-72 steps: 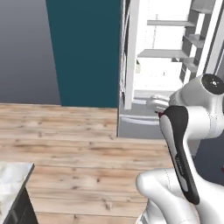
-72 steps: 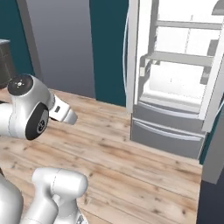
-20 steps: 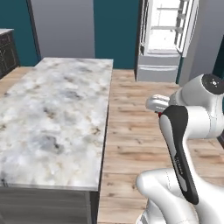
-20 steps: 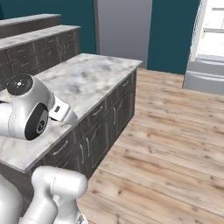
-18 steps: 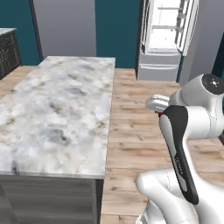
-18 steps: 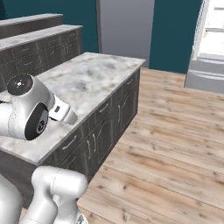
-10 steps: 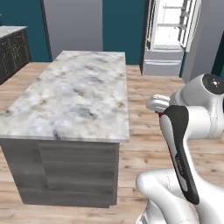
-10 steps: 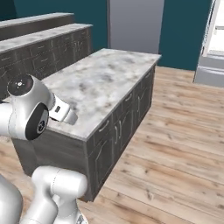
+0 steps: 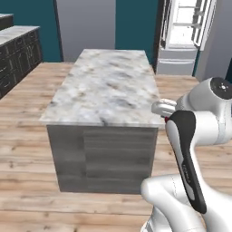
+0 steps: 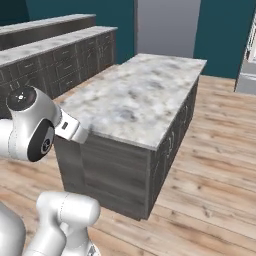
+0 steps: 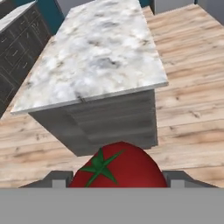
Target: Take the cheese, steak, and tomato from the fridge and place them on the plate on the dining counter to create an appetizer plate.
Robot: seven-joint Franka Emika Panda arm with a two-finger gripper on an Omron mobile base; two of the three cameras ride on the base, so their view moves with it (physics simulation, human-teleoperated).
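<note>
While the gripper (image 11: 118, 186) holds the tomato (image 11: 118, 168) tight between its fingers, a marble-topped island (image 11: 94, 57) sits ahead, no plate on it.

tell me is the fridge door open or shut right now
Open. In the left base view the fridge stands behind the marble-topped island with its door swung aside, so the white inner shelves show above the closed lower drawer.

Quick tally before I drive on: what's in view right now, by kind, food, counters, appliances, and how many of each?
Food: 1, the glossy red tomato with green stem leaves, held between the gripper's fingers.
Marble-topped counters: 3, the grey-veined island on a dark wood-grain base, the long dark-cabinet counter and the raised one behind it.
Appliances: 1, the open white fridge.
Total: 5.
</note>
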